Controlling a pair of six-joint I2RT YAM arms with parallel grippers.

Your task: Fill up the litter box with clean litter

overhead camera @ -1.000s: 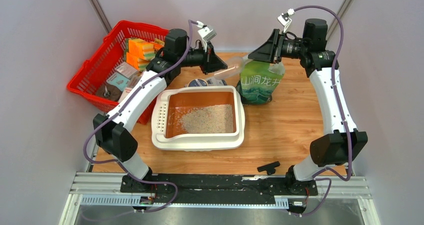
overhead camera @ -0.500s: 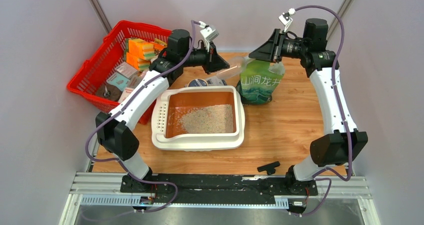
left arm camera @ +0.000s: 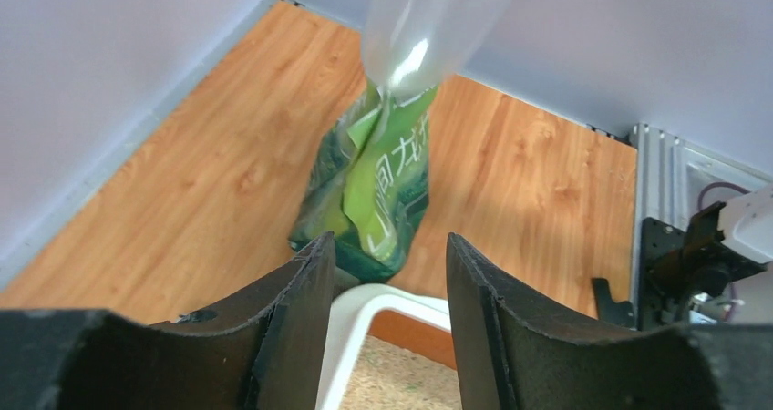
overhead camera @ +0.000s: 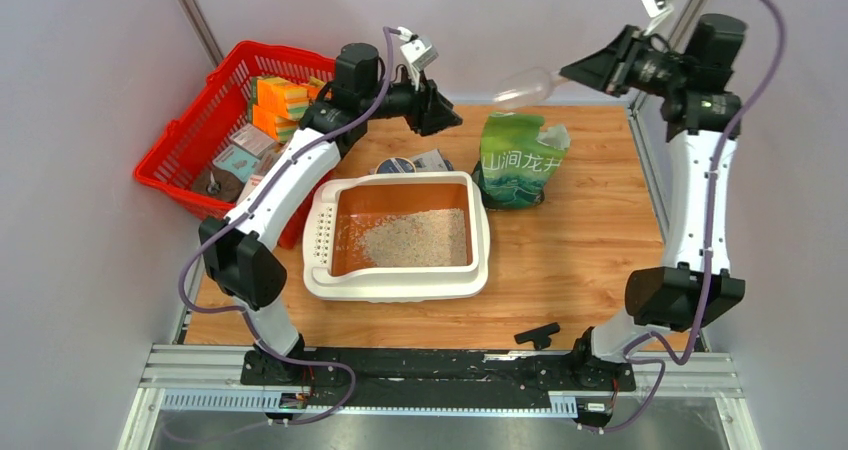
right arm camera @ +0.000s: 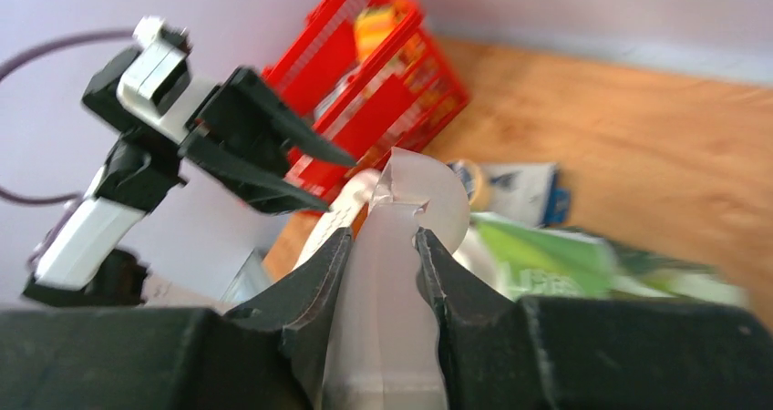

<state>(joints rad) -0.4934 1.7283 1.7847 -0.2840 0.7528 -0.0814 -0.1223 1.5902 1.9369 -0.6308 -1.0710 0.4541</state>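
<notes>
While the right gripper [overhead camera: 573, 71] hangs high in the upper right of the overhead view, its two fingers are clamped on the handle of a clear plastic scoop [overhead camera: 522, 87]. The scoop's bowl juts left into the air above the dark green printed bag [overhead camera: 520, 160]. The right wrist camera shows the same pinch, with the pale handle squeezed between both black fingers. Whether the scoop carries any granules cannot be made out.

At upper centre, the left gripper [overhead camera: 452, 122] hovers above the far side of the table [overhead camera: 580, 260] with its jaws parted and nothing between them. Its own camera looks through that gap at the bag standing upright on the wood, with the scoop overhead at the top of that frame.

The litter box [overhead camera: 397, 282] sits at the middle of the table, with its slotted panel on the left side. The green bag is just beyond its upper right corner. The clean litter [overhead camera: 415, 240] lies as a pale heap on the orange floor, mostly towards the lower right, and bare orange shows along the top.

A red basket [overhead camera: 190, 140] holding sponges and packets fills the upper left. A small black part [overhead camera: 538, 334] lies near the lower edge of the table.
</notes>
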